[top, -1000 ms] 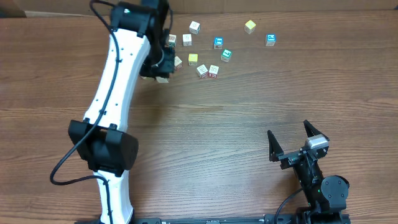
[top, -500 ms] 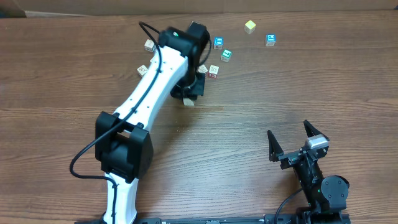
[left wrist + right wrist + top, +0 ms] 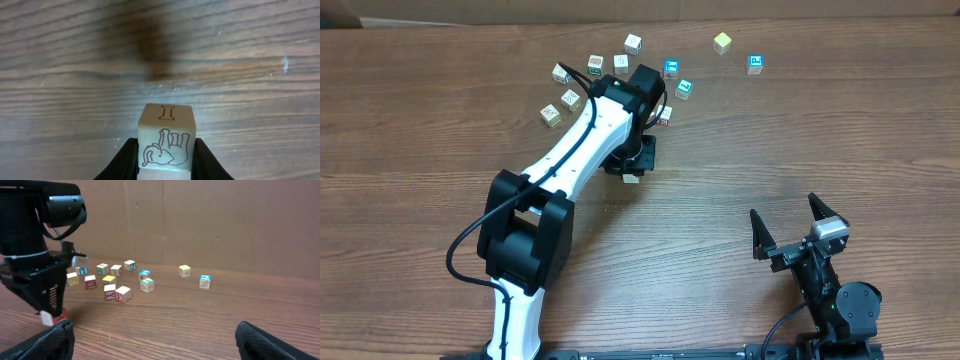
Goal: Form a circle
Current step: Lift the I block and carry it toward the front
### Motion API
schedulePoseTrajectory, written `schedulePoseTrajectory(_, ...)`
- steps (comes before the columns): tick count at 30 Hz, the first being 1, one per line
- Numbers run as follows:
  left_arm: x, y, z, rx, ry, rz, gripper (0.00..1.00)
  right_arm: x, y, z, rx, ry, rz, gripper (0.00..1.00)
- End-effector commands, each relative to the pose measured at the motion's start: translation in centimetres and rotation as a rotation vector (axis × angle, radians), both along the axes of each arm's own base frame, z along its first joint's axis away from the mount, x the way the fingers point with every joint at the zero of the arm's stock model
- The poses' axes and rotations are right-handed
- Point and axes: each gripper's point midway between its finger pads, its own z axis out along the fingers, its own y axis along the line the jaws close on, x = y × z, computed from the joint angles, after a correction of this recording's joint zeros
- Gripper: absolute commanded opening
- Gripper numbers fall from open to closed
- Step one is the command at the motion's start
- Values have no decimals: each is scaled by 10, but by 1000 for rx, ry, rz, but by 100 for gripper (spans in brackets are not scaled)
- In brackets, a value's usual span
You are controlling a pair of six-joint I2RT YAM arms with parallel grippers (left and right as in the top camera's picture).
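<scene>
- Wooden tabletop, brown grain, carries everything.
- Left arm, white with black joints, runs from the near edge left of centre diagonally up toward the far middle.
- Right arm, black, sits low at the near right corner, well apart from all the cubes.
- Right gripper: fingers spread wide, nothing between them, pointing toward the far edge.
- Left gripper: fingers clamped on the two sides of one cube, pointing down at the wood, just nearer than the cube group. The cube doesn't touch the tabletop.
- Held cube: whitish, elephant outline on the facing side, red-brown letter I on top.
- Circle: only a loose, broken ring of small picture cubes near the far edge, around the middle and a bit left. Whitish ones on the left part, teal-marked ones on the right part. Gaps between cubes, and the arm covers some.
- Yellow cube and blue-marked cube lie apart from the group, to its right, close to the far edge.
</scene>
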Motion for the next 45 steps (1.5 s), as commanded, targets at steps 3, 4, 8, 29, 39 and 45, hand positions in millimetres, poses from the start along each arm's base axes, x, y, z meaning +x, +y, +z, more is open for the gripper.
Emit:
schedulePoseTrajectory(3, 0, -2, -21, -11, -6, 23, 11, 0, 0, -2, 6, -3, 0, 100)
schedulePoseTrajectory(4, -1, -2, -23, -10, -2, 32, 12, 0, 0, -2, 6, -3, 0, 100)
schedulePoseTrajectory(8, -3, -1, -30, -9, 0, 41, 13, 0, 0, -2, 6, -3, 0, 100)
schedulePoseTrajectory(29, -1, -2, -30, -13, -8, 41, 25, 0, 0, -2, 6, -3, 0, 100)
schedulePoseTrajectory(39, -1, -2, -30, -14, -9, 41, 33, 0, 0, -2, 6, -3, 0, 100)
schedulePoseTrajectory(45, -1, -2, -30, -13, -8, 41, 35, 0, 0, -2, 6, -3, 0, 100)
